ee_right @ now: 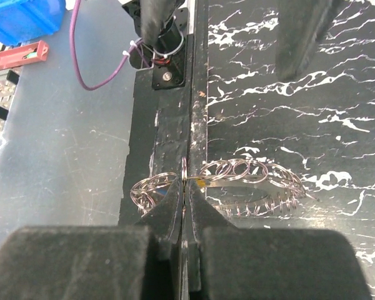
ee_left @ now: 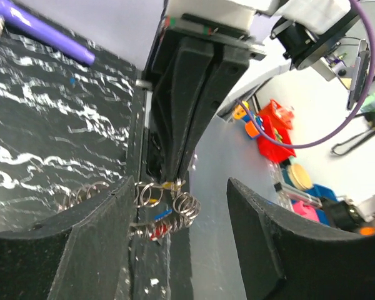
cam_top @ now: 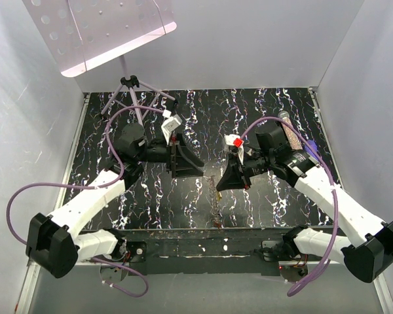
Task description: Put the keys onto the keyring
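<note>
1. Right hand (ee_right: 184, 187), out over the front part of the black marbled bench (cam_top: 262, 104), is squeezed fully together. Its two tips pinch one wire loop of the keyring (ee_right: 232, 170).
2. Left hand (ee_left: 178, 187) faces it with its fingers (ee_left: 81, 250) spread well apart and nothing clamped between them. The ring cluster sits in that gap, just beside the tip of one finger.
3. From overhead the two hands point at each other near the middle of the bench. The keyring shows there as a faint silvery chain of loops running toward the front edge, with a small yellowish speck near the right hand's tip.
4. The left wrist and overhead views show the purple marker pen (ee_left: 44, 31), lying on the bench well away from the rings.
5. The right wrist view gives the keyring best. It is a string of thin silvery loops, with a bunch on one side of the pinch and a longer chain on the other, crossing the seam between the marbled top and the plain black front strip. I cannot tell whether it rests on the bench or hangs clear.
6. The keys (ee_left: 161, 220) are tiny. The left wrist view shows blue and red heads under the loops and a yellow bit at the pinch. The right wrist view shows only a yellow sliver.
</note>
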### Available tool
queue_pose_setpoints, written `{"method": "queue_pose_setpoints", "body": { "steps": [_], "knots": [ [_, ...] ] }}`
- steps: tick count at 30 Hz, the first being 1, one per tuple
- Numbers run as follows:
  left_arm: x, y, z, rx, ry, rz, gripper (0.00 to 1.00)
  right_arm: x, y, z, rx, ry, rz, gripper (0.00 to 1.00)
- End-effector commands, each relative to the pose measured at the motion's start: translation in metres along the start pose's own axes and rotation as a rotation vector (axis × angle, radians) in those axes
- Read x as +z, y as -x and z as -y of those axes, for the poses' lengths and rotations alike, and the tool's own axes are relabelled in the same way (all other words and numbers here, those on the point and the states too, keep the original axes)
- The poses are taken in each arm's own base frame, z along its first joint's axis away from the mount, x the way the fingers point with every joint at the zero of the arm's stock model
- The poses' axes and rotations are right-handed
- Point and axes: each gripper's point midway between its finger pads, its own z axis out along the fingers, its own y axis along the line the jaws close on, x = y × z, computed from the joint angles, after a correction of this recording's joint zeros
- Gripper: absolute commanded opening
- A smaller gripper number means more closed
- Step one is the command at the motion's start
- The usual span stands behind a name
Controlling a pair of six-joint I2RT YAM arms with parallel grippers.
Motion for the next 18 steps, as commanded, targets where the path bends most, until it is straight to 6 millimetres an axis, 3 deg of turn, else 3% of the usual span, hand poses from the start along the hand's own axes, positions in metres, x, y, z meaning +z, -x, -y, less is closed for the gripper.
{"method": "queue_pose_setpoints", "body": {
  "steps": [1, 8, 18],
  "knots": [
    [0.003, -0.027, 0.006, -0.107, -0.069, -0.139, 0.6, -0.005, 0.009, -0.007, -0.02, 0.028, 0.008, 0.01],
    [0.023, -0.036, 0.007, -0.081, -0.071, -0.194, 0.58, -0.006, 0.01, 0.0, 0.04, 0.032, 0.026, 0.01],
    [0.035, -0.043, -0.001, -0.088, -0.025, -0.258, 0.46, -0.005, 0.012, 0.0, 0.051, 0.044, 0.037, 0.01]
  ]
}}
